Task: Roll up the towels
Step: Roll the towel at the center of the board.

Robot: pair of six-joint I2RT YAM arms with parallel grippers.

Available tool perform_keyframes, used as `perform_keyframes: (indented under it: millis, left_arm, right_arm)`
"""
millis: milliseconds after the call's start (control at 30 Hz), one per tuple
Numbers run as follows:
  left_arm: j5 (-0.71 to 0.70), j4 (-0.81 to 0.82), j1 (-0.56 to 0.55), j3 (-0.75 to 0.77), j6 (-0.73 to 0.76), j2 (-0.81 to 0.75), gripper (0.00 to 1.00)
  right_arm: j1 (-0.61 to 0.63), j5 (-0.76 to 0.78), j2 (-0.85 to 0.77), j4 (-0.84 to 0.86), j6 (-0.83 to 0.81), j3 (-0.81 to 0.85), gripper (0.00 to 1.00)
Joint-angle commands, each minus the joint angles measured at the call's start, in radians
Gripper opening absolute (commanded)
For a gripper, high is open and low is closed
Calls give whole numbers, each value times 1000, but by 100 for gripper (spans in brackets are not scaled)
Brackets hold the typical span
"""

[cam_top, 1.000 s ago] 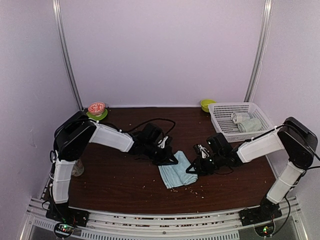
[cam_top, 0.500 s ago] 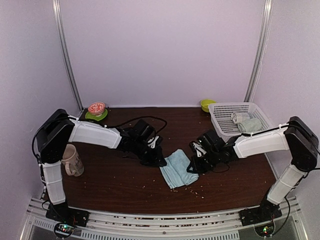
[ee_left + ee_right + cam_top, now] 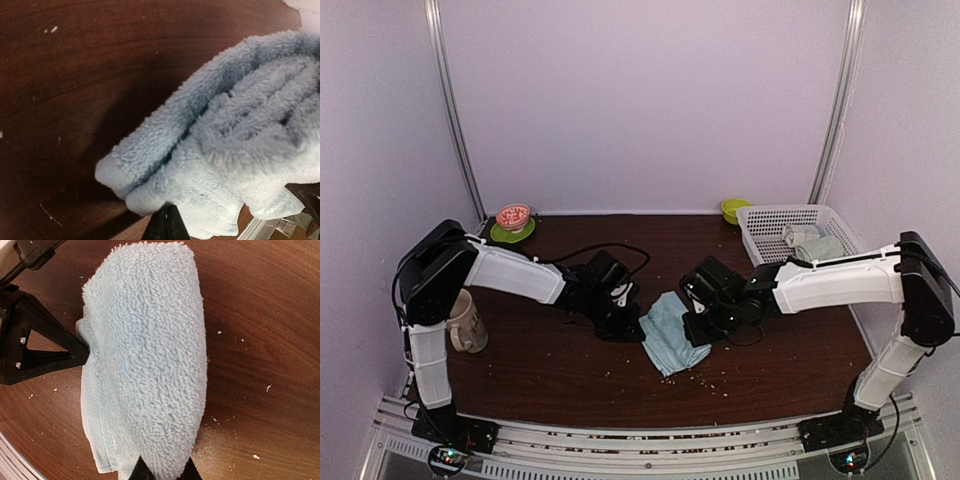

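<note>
Table (image 3: 550,370): light blue towel (image 3: 665,325) laid partly rolled at centre. Basket (image 3: 770,225) at far right: rolled towels (image 3: 817,247) held inside. Right gripper (image 3: 695,328) clamped on towel's rolled fold. Left gripper (image 3: 635,328) closed, tips pressed against towel edge.

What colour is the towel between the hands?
Light blue towel; right wrist view shows it best.

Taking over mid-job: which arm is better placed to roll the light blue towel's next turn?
Right, probably. The right gripper is clamped on the light blue towel, whose rolled part bulges just beyond it. The left gripper is shut at the towel's edge, apparently just pinning it.
</note>
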Motion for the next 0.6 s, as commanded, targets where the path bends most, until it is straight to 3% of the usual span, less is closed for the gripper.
perform_keyframes:
  millis: [0, 367, 567]
  left_arm:
    - [-19, 41, 4, -39, -7, 23, 0]
    - [5, 76, 4, -62, -23, 16, 0]
    - [18, 67, 4, -59, -17, -26, 0]
  right_arm:
    - [39, 112, 46, -84, -17, 61, 0]
    - [81, 313, 156, -215, -5, 153, 0]
    - [85, 287, 136, -183, -27, 137, 0]
